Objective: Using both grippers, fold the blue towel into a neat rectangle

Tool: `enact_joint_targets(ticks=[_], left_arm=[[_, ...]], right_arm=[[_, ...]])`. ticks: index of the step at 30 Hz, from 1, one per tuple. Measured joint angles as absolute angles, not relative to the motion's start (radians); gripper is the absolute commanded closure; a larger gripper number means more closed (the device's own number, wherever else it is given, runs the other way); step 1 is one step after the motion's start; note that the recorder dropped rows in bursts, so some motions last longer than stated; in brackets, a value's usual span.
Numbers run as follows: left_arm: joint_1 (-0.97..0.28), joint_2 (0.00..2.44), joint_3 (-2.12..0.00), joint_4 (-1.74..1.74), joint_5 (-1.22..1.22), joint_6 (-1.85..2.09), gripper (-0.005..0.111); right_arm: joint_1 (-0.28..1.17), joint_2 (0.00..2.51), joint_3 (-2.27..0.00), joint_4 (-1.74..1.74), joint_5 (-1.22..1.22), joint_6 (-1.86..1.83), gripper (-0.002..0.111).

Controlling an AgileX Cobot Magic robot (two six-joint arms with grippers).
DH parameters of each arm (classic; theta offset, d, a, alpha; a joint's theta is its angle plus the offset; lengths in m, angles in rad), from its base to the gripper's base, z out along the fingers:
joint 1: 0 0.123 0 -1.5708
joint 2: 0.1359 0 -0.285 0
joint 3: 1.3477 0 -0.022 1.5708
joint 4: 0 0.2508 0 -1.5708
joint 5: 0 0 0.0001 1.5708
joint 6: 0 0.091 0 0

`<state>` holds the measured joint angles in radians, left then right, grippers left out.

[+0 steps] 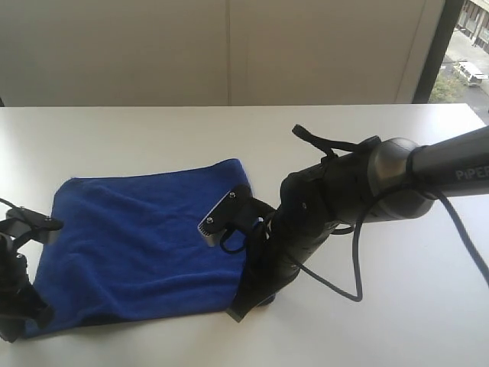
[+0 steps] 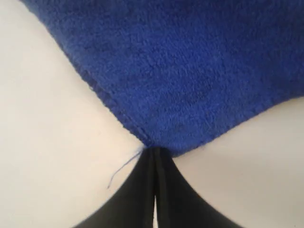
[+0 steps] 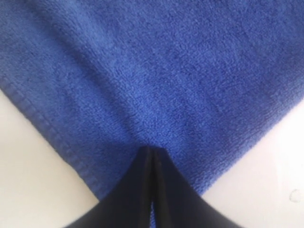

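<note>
Since folding presumably needs one edge carried over evenly, the left jaws and right jaws are each pinched tight on a corner at either end of one edge of the blue towel [image 1: 145, 229], spread on the worktop [image 1: 397, 321].

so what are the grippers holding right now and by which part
The blue towel: left gripper shut on one corner, right gripper shut at another corner.
</note>
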<state>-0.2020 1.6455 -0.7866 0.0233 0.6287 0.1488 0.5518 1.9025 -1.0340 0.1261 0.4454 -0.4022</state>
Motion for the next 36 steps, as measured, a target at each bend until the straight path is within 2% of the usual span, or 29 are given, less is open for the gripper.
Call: enact_joint_targets(ticks=[14,24,36], left_arm=[[-0.202,1.512,-0.787,-0.035,0.562,0.157,0.107],[-0.218,1.593,-0.72,-0.088,0.501,0.174,0.107],[-0.222,1.617,-0.72,0.07,0.567,0.033,0.107]], right_arm=[[0.552,1.903,-1.034,0.126,0.445,-0.402,0.108],[0.552,1.903,-1.034,0.124,0.445,-0.402,0.108],[0.552,1.903,-1.034,0.119,0.445,-0.402,0.108]])
